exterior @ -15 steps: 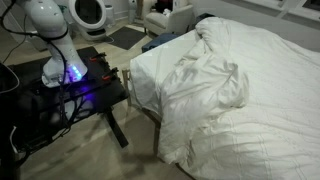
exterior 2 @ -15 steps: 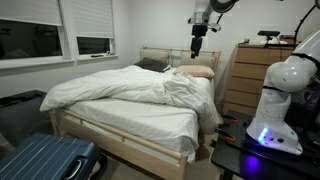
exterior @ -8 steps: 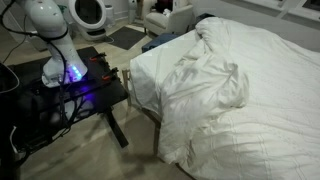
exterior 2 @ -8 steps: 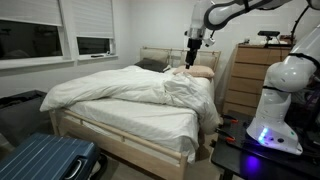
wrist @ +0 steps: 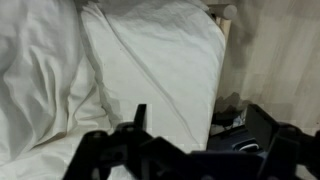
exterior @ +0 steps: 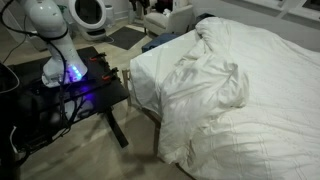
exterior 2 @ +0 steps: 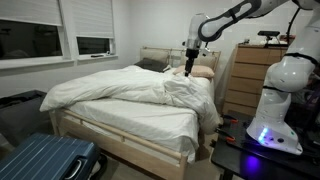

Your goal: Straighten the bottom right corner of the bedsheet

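The white bedsheet (exterior: 255,90) covers the bed and is rumpled into a bunched ridge (exterior: 205,85) near the foot. It shows in both exterior views (exterior 2: 120,90). Its bottom right corner (exterior: 172,140) drapes over the bed's end in soft folds beside the robot's table; it also shows in an exterior view (exterior 2: 205,112). My gripper (exterior 2: 187,66) hangs above the foot end of the bed, over the sheet and apart from it. In the wrist view the dark fingers (wrist: 208,128) are spread wide with nothing between them, above flat white sheet (wrist: 150,60).
The robot base stands on a black table (exterior: 80,90) next to the bed's foot. A blue suitcase (exterior 2: 45,160) lies on the floor. A wooden dresser (exterior 2: 245,75) stands beside the bed. Pillows (exterior 2: 200,71) lie at the headboard. The wooden bed frame (exterior 2: 120,135) shows below the sheet.
The arm has lowered the gripper toward the foot end of the bed and a little sideways. The sheet has not moved.
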